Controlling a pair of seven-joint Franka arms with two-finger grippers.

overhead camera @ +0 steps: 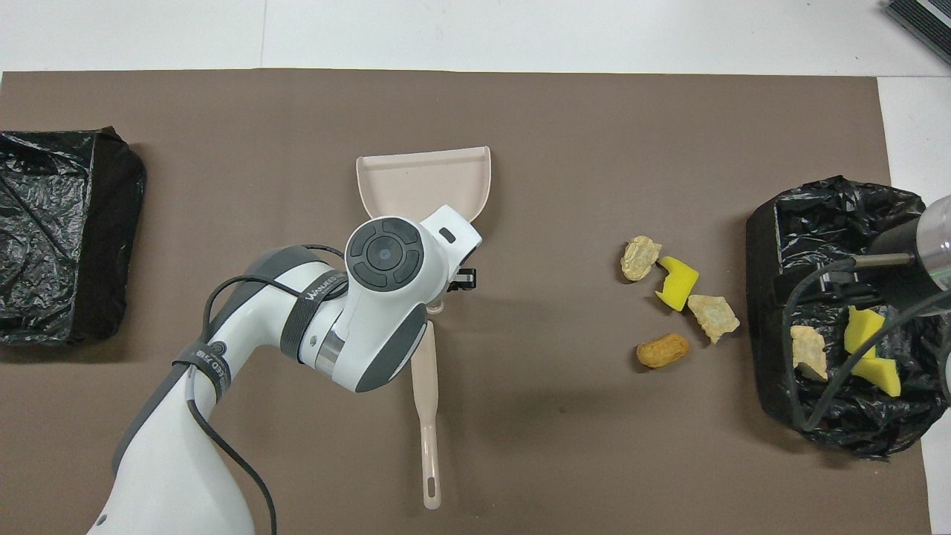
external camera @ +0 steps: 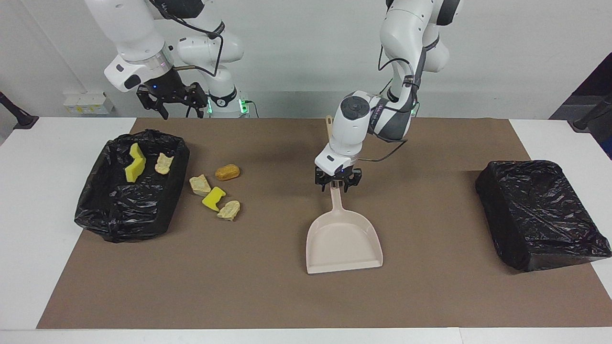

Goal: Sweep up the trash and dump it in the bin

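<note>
Four scraps of trash lie on the brown mat beside the bin: an orange lump (external camera: 227, 172) (overhead camera: 662, 351), a tan lump (external camera: 200, 185) (overhead camera: 713, 316), a yellow sponge chunk (external camera: 213, 198) (overhead camera: 677, 283) and another tan lump (external camera: 229, 210) (overhead camera: 640, 257). The black-lined bin (external camera: 95, 224) (overhead camera: 765, 245) at the right arm's end holds two yellow sponge chunks (external camera: 135, 162) and a tan lump (external camera: 164, 163). A pink dustpan (external camera: 344, 243) (overhead camera: 423, 182) lies flat mid-mat. My left gripper (external camera: 337, 185) is down at the tip of its handle. My right gripper (external camera: 168, 104) waits, open and empty, high up near the bin.
A long pinkish brush handle (overhead camera: 429, 401) (external camera: 329, 125) lies on the mat nearer to the robots than the dustpan, partly hidden by the left arm. A second box wrapped in black plastic (external camera: 540, 215) (overhead camera: 59, 230) stands at the left arm's end.
</note>
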